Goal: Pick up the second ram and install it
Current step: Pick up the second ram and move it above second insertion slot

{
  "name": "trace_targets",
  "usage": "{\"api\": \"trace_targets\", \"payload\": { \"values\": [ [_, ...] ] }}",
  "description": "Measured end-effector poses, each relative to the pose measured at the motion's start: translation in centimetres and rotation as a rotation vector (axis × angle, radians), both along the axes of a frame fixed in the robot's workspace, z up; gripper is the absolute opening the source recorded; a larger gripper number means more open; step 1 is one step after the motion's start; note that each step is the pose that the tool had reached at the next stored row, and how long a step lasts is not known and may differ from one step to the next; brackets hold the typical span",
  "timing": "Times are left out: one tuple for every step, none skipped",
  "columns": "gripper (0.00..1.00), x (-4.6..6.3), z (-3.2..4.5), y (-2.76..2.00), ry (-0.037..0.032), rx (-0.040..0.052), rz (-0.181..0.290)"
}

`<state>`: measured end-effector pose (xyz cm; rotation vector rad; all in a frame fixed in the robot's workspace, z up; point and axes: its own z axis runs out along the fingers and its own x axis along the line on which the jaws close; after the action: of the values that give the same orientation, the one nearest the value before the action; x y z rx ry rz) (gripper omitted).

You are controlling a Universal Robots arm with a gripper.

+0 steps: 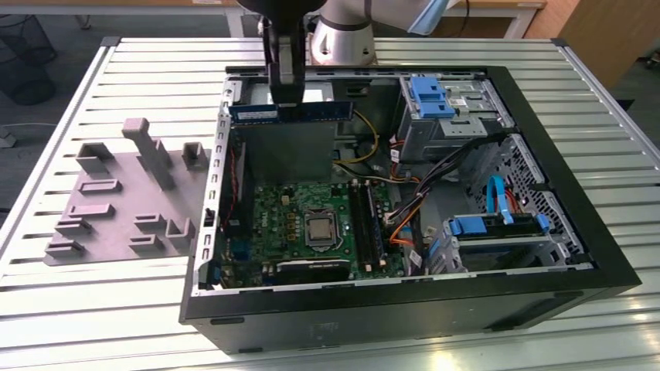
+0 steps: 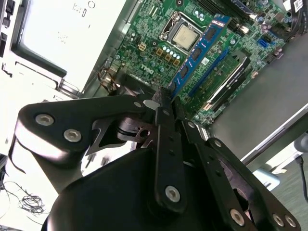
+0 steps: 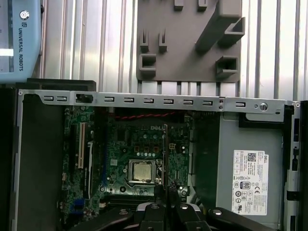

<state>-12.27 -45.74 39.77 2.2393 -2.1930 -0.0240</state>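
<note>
Slatted silver metal table [image 1: 124,309] carries 1 open black PC case [image 1: 413,309] and, on the exterior view's left, a grey holder plate [image 1: 119,201]; behind it are dark floor, a black wire bin [image 1: 26,46] and wooden furniture [image 1: 608,31]. Gripper [image 1: 287,93] is clamped tight on the second ram [image 1: 292,111], pinching its top edge near the middle. The ram hangs level above the motherboard [image 1: 299,224], clear of the slots, over the case's far side.

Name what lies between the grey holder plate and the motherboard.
In the first wrist view, the case's metal rail separates the holder plate from the motherboard.
</note>
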Motion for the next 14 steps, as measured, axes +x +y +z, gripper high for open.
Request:
{"api": "trace_targets", "payload": {
  "values": [
    [0.14, 0.10, 0.00, 0.00, 0.0000, 0.0000, 0.000],
    [0.14, 0.19, 0.00, 0.00, 0.0000, 0.0000, 0.000],
    [0.14, 0.28, 0.00, 0.00, 0.0000, 0.0000, 0.000],
    [0.14, 0.34, 0.00, 0.00, 0.0000, 0.0001, 0.000],
    [0.14, 0.35, 0.00, -0.01, 0.0000, 0.0001, 0.000],
    [0.14, 0.35, 0.00, 0.00, 0.0000, 0.0001, 0.000],
    [0.14, 0.35, 0.00, 0.00, 0.0000, 0.0001, 0.000],
    [0.14, 0.35, 0.00, 0.00, 0.0000, 0.0001, 0.000],
    [0.14, 0.36, 0.00, 0.00, 0.0000, 0.0001, 0.000],
    [0.14, 0.38, 0.00, 0.00, 0.0000, 0.0000, 0.000],
    [0.14, 0.44, 0.00, 0.00, -0.0001, 0.0001, 0.000],
    [0.14, 0.55, 0.00, 0.01, 0.0000, 0.0000, 0.000],
    [0.14, 0.71, 0.00, 0.00, 0.0000, 0.0000, -0.001],
    [0.14, 0.94, 0.00, 0.00, 0.0000, 0.0000, -0.001]
  ]
}}
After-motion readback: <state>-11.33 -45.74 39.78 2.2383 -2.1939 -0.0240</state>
